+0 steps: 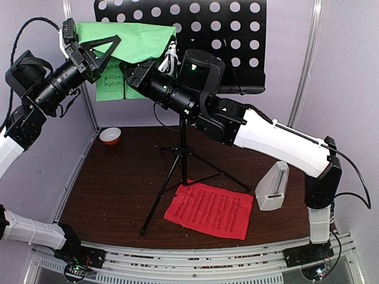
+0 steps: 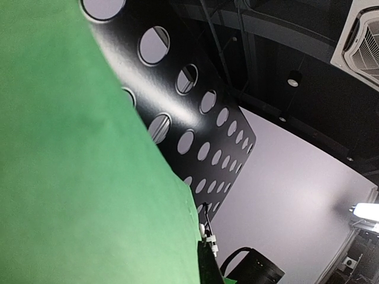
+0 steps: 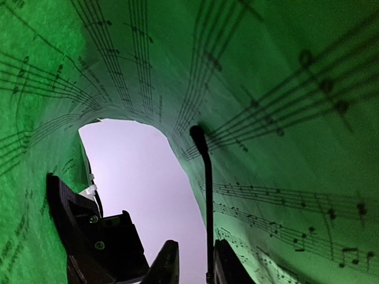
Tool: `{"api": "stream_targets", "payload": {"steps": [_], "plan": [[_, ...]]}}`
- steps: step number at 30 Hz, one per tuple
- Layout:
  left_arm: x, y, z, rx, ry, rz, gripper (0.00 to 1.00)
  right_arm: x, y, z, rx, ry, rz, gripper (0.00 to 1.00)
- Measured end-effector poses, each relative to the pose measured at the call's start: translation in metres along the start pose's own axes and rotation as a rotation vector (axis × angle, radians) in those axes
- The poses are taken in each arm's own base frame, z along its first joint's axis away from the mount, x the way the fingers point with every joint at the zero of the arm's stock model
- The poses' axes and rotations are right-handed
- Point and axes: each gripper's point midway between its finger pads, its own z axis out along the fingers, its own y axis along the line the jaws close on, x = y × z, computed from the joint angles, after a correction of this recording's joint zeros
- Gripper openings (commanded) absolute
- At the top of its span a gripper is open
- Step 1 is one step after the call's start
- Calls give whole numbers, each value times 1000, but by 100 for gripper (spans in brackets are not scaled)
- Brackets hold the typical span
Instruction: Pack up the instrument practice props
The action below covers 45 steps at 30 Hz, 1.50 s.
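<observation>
Upper left of the top view: left gripper, black, triangular fingers, closed on the upper edge of the green sheet-music page. Thin matte paper with printed staves, curled over and hanging in front of the left part of the music stand.

Below, far left of the table: small round bowl, orange outside, white inside.

Centre: stand desk of flat black sheet metal with round perforations, on a slim pole with tripod legs, upright on the table. Right gripper under the curl of the green page, jaws narrow, thin black rod between them; cannot tell whether gripped.

Lower centre: red sheet-music page, creased, flat on the table near the tripod legs.

Lower right: white pyramid metronome, smooth, upright, just right of the red page.

Surface: dark brown wood-grain tabletop; ribbed metal rail along the near edge. Room: plain pale walls behind and at both sides.

Count: two grippers, two pages, one stand, one metronome, one bowl
</observation>
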Motion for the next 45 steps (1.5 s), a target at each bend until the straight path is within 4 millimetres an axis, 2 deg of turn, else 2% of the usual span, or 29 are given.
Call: {"api": "stream_targets", "payload": {"steps": [3,13,16,20,26,30,35,37,40,42,45], "plan": [[1,2,1,-3,3,0,0,1,-3,1,0,3,-19,0],[-3,3,2,-3,-11,-10,0,2,-7,4,-16,-1,-73,0],[-14,0,1,-11,-48,-6,0,4,-7,4,-31,-8,-79,0],[-44,-9,-8,-39,-146,28,0,4,-7,4,-38,-14,-81,0],[-91,-25,-47,-124,-312,124,0,3,-7,4,-41,-18,-80,0],[-122,-43,-82,-182,-397,203,0,3,-7,4,-42,-18,-80,0],[-146,-63,-126,-261,-443,291,0,4,-8,4,-41,-18,-81,1],[-152,-69,-142,-288,-441,318,0,4,-8,4,-41,-18,-87,12],[-149,-71,-160,-328,-394,343,0,5,-7,4,-49,-16,-107,31],[-136,-66,-165,-352,-327,347,0,7,-4,4,-63,-6,-123,42],[-104,-48,-162,-383,-180,340,0,13,-2,1,-85,22,-154,55]]}}
